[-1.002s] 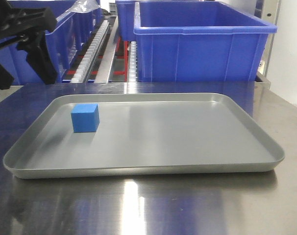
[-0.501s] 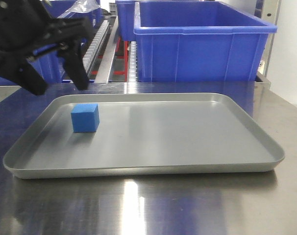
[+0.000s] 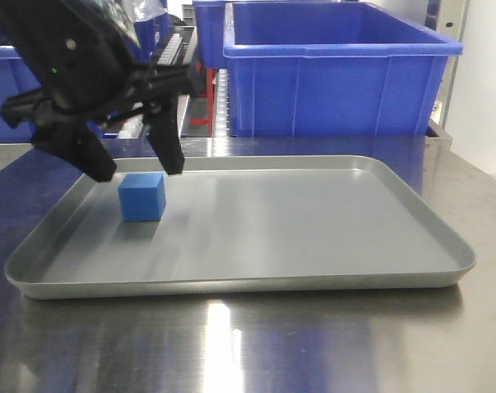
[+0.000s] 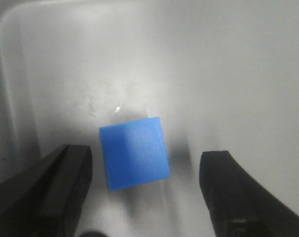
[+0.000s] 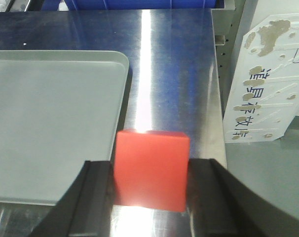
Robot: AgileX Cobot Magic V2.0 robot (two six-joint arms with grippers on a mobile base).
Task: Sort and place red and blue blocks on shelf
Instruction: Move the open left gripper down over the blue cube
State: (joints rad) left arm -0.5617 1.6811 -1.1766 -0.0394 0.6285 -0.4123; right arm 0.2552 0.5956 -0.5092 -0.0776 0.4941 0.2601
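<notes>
Grey tray (image 3: 313, 225) holds one blue block (image 3: 142, 198); left gripper (image 3: 139, 170) hovers above it, jaws wide. Right gripper (image 5: 152, 197) clamps red block (image 5: 150, 165).

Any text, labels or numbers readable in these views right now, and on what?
White panel beside the steel table, right wrist view: dark characters, possibly Chinese, turned sideways and worn; not readable.
Blue block, red block, grey tray, blue crate: no print visible.
</notes>
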